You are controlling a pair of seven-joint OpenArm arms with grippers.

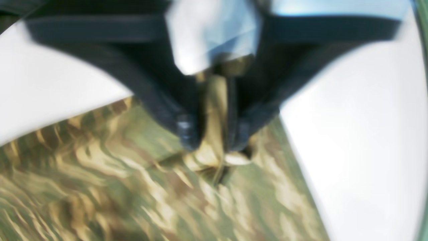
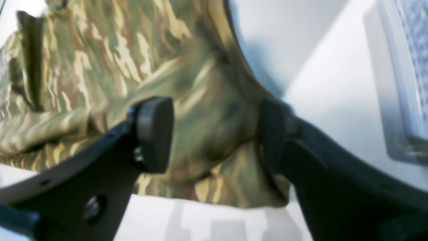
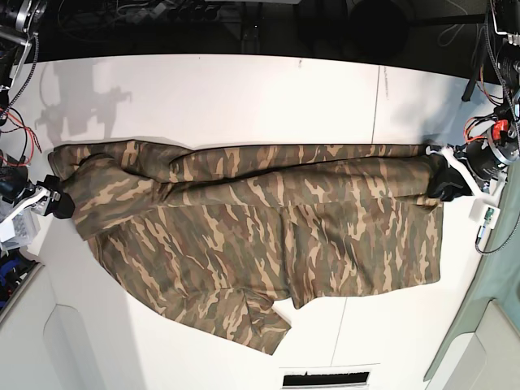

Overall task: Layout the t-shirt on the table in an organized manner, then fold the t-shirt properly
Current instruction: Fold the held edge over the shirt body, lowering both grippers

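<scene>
The camouflage t-shirt (image 3: 268,211) lies stretched left to right across the white table (image 3: 203,97), rumpled along its far edge, with one sleeve toward the near side. My left gripper (image 3: 443,180) is at the shirt's right end. In the left wrist view it (image 1: 214,140) is shut on a pinched fold of the t-shirt (image 1: 100,187), well above the table (image 1: 361,134). My right gripper (image 3: 58,203) is at the shirt's left end. In the right wrist view its jaws (image 2: 215,137) stand wide apart with a bunch of the t-shirt (image 2: 117,50) between them.
A thin seam line (image 3: 376,106) crosses the table. The dark far edge (image 3: 244,45) runs along the back. Cables and electronics (image 3: 12,122) sit at the left border. A pale grey panel (image 2: 401,83) stands beside the right gripper. A dark slot (image 3: 325,379) is at the near edge.
</scene>
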